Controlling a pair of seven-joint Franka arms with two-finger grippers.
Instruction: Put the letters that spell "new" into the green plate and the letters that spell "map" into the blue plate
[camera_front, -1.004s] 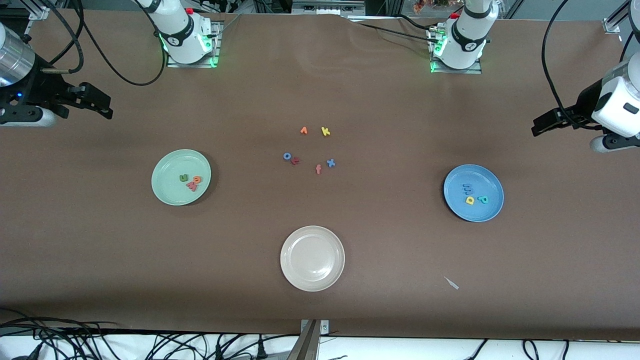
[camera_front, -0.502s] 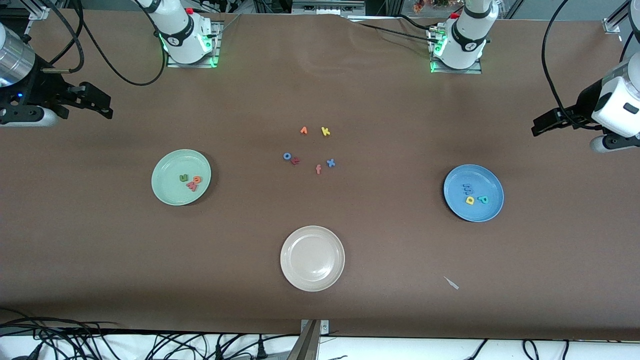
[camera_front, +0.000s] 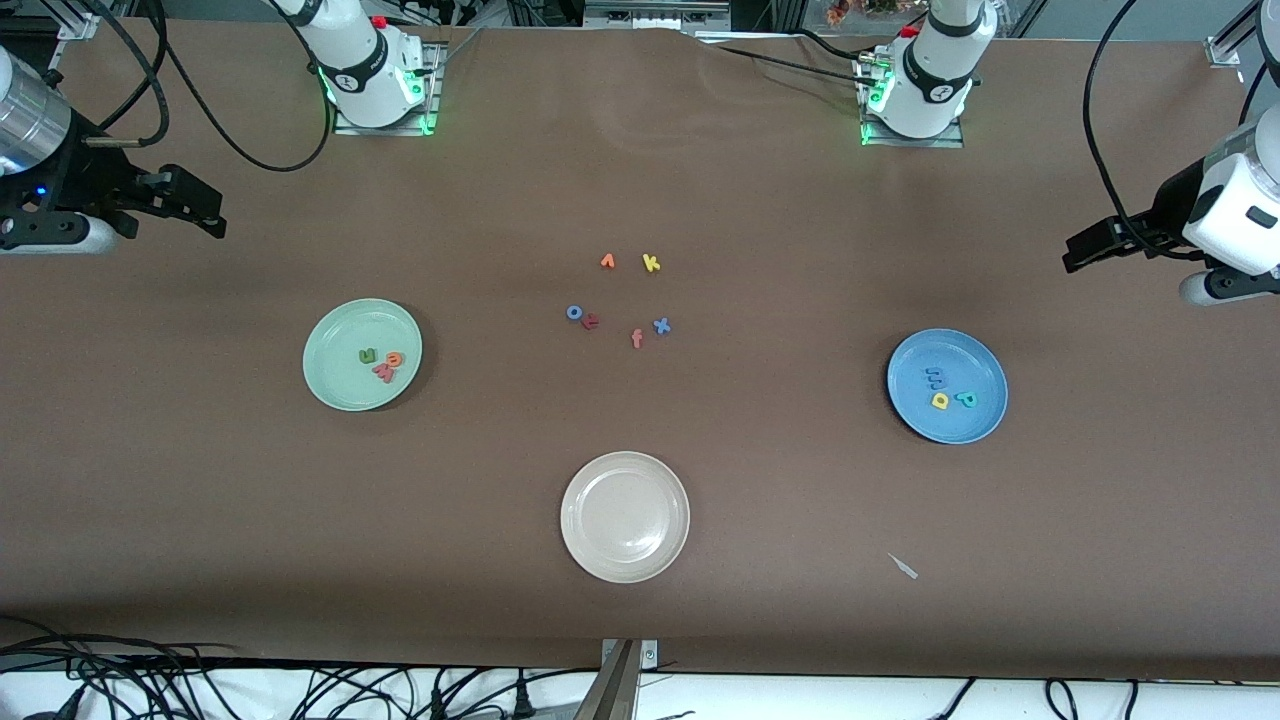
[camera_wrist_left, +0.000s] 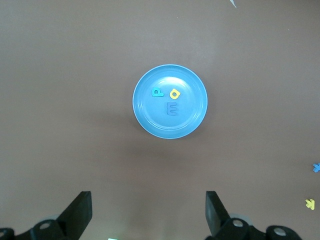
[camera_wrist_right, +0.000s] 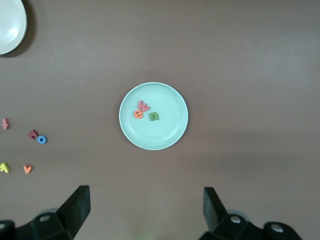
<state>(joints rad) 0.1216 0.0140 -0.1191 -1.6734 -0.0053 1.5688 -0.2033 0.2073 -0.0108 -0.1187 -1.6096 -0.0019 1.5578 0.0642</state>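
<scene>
Jaws wide on left gripper (camera_wrist_left: 146, 215) and right gripper (camera_wrist_right: 145, 212), both arms raised at table ends.

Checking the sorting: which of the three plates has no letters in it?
The cream-white plate, nearest the front camera. The green plate and the blue plate each hold three letters.

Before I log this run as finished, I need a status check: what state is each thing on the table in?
green plate: holds n, e, w
blue plate: holds m, a, p
cream-white plate: empty
six spare letters: loose on the table, between the plates
left gripper: open, holds nothing, high over the blue plate
right gripper: open, holds nothing, high over the green plate
</scene>
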